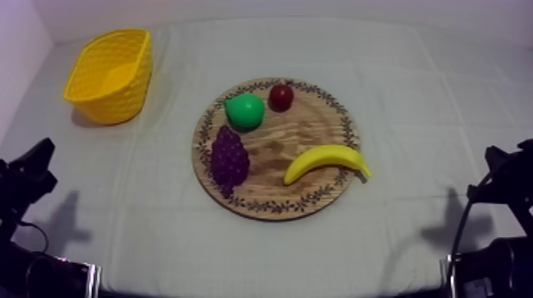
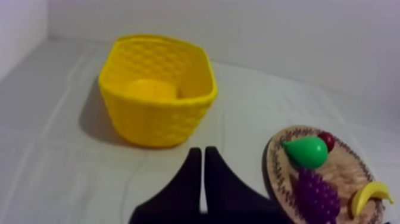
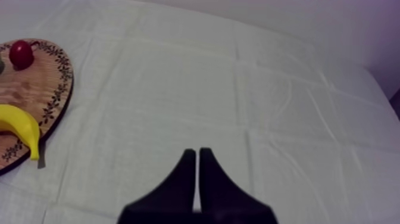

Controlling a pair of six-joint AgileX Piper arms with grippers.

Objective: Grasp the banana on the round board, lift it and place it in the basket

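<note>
A yellow banana (image 1: 325, 161) lies on the right part of the round wooden board (image 1: 317, 119) at the table's middle, its tip over the rim. The empty yellow basket (image 1: 111, 75) stands at the far left. My left gripper (image 1: 32, 162) moves above the table at the left edge. In the left wrist view its fingers (image 2: 202, 156) lie together as a narrow wedge, shut on nothing, short of the basket (image 2: 156, 89). My right gripper (image 1: 504, 162) rests low at the right edge; in the right wrist view it (image 3: 197, 154) is shut on nothing, with the banana (image 3: 21, 126) off to its side.
The board also carries a green pear (image 1: 244, 110), a small red fruit (image 1: 281, 97) and a purple bunch of grapes (image 1: 229, 157). Bare grey-white cloth (image 1: 428, 103) spreads right of the board and along the front.
</note>
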